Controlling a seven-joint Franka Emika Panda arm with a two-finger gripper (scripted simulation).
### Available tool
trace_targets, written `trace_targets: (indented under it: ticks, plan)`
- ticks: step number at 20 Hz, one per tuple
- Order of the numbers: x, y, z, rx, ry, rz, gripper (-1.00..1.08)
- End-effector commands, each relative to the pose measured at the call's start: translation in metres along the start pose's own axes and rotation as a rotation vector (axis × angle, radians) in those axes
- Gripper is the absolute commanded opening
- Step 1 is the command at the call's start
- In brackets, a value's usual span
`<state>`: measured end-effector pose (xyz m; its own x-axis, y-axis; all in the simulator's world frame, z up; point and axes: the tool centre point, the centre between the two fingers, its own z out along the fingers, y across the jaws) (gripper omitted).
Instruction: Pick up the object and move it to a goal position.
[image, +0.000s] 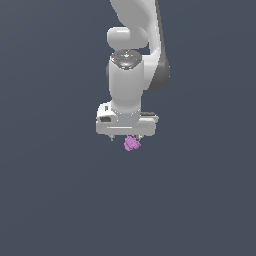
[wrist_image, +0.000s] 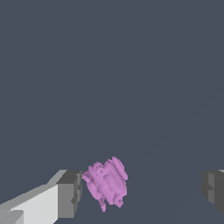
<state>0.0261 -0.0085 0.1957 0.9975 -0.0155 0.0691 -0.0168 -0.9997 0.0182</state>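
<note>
Exterior view: the white robot arm is hanging its white gripper (image: 126, 137) directly above the small knobbly purple-pink object (image: 132, 144). Wrist view: the grey-padded fingers (wrist_image: 70, 194) are standing wide apart; the object (wrist_image: 106, 182) is lying between them, just beside one pad, well apart from the other.

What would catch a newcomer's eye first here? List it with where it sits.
The small purple-pink object stands out most, the only colour against a plain dark grey ground, sitting just under the white gripper in the middle of the exterior view. In the wrist view it lies between the two grey fingers, close beside one finger and well apart from the other, so the jaws are open. The bulky white arm comes down from the top edge.
</note>
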Motion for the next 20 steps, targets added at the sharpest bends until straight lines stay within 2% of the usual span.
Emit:
trace_targets:
  ticks: [1,11,20]
  plan:
    - [0.0,0.0,0.0,0.0,0.0,0.0,1.0]
    - [0.009,0.033,-0.01,-0.006,0.033,0.052,1.0]
    - [0.004,0.028,-0.003,-0.005,0.025,0.01,1.0]
